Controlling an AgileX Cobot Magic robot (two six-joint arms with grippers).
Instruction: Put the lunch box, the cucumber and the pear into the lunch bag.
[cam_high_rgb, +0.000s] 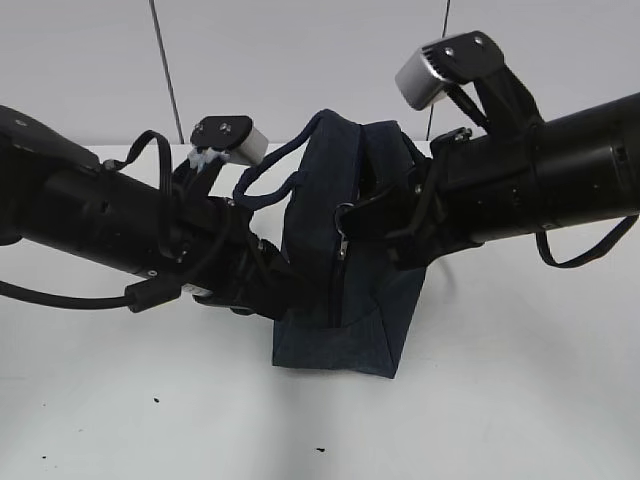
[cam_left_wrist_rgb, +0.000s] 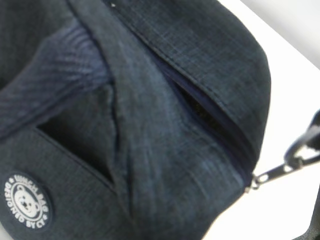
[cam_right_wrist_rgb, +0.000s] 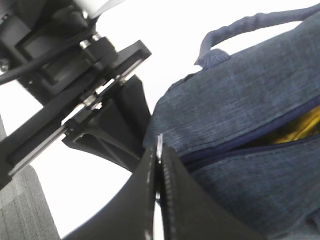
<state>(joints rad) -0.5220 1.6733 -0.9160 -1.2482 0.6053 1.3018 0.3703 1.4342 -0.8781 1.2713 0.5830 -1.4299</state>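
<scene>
The dark navy lunch bag (cam_high_rgb: 340, 300) stands upright mid-table between both arms. My right gripper (cam_right_wrist_rgb: 160, 150) is shut on the metal zipper pull (cam_right_wrist_rgb: 160, 141) at the bag's top end, and that pull (cam_left_wrist_rgb: 272, 174) stretches taut off the bag's corner. The zipper (cam_right_wrist_rgb: 260, 145) is partly open, with something yellow (cam_right_wrist_rgb: 300, 127) showing in the gap; I cannot tell what it is. My left gripper (cam_high_rgb: 272, 292) presses into the bag's left side. Its jaws are hidden by the arm and by fabric (cam_left_wrist_rgb: 150, 125). The lunch box, cucumber and pear are out of view.
The white table (cam_high_rgb: 500, 400) spreads round the bag, with a few black specks near its front edge. The bag's loop handles (cam_high_rgb: 270, 175) stick up towards the left arm. A round bear-logo patch (cam_left_wrist_rgb: 25, 200) sits on the bag's side. A pale wall stands behind.
</scene>
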